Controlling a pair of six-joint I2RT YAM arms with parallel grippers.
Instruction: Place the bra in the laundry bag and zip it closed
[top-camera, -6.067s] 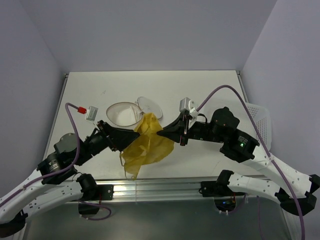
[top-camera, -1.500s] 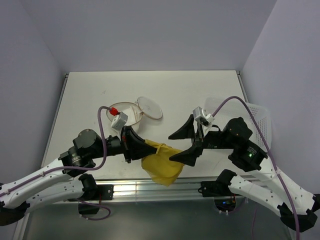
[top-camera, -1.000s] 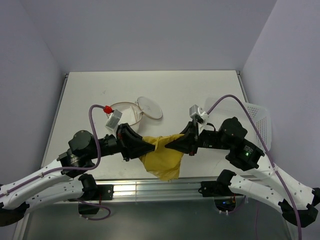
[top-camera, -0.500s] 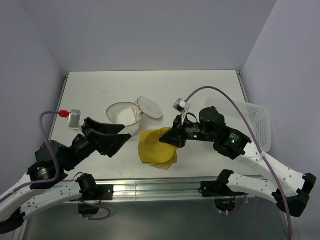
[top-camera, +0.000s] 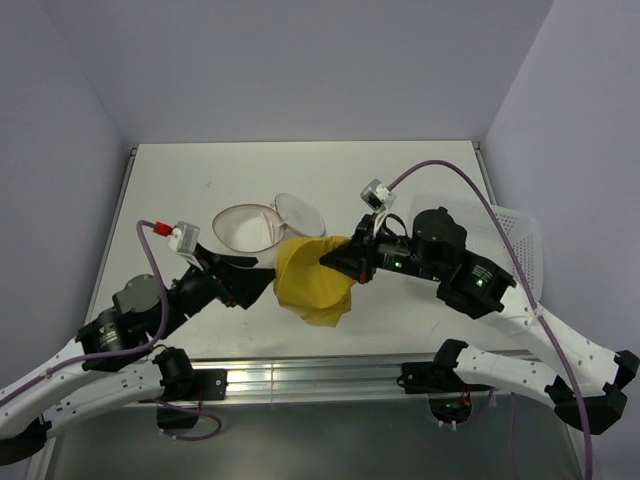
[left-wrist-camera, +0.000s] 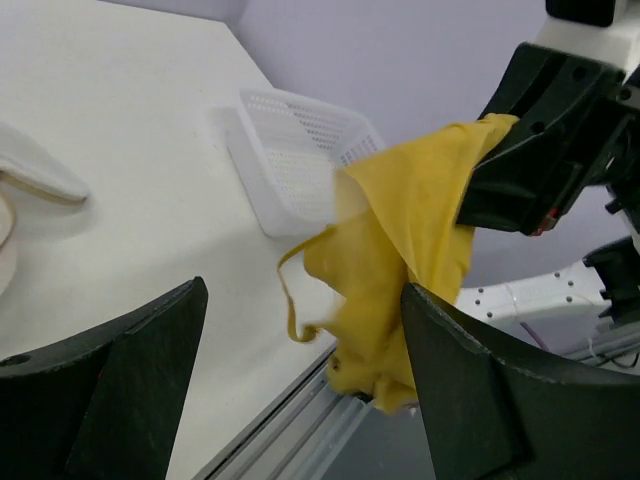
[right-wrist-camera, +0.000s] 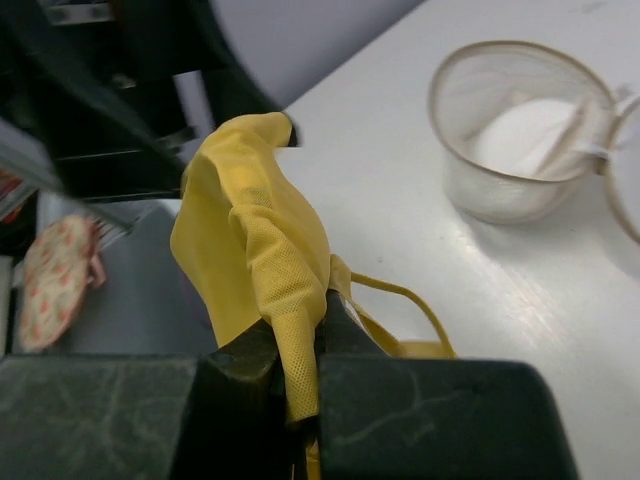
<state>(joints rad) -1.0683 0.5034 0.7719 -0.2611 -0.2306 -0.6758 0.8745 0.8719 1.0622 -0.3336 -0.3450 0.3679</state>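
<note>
Overhead, left tool (top-camera: 262, 275) wide open, right tool (top-camera: 328, 259) clamping bra (top-camera: 306, 287), pinch clear also from right wrist.

You see the whole table (top-camera: 400, 180) from above and behind in the top view, with the arm bases along the bottom edge. The left wrist view sits low and close, looking out between the jaws of the left gripper (left-wrist-camera: 302, 290) across the tabletop. The right wrist view peers closely over the right gripper (right-wrist-camera: 300, 350). All three views share the bra (top-camera: 312, 280); the top and right wrist views also share the laundry bag (right-wrist-camera: 510, 130).
</note>
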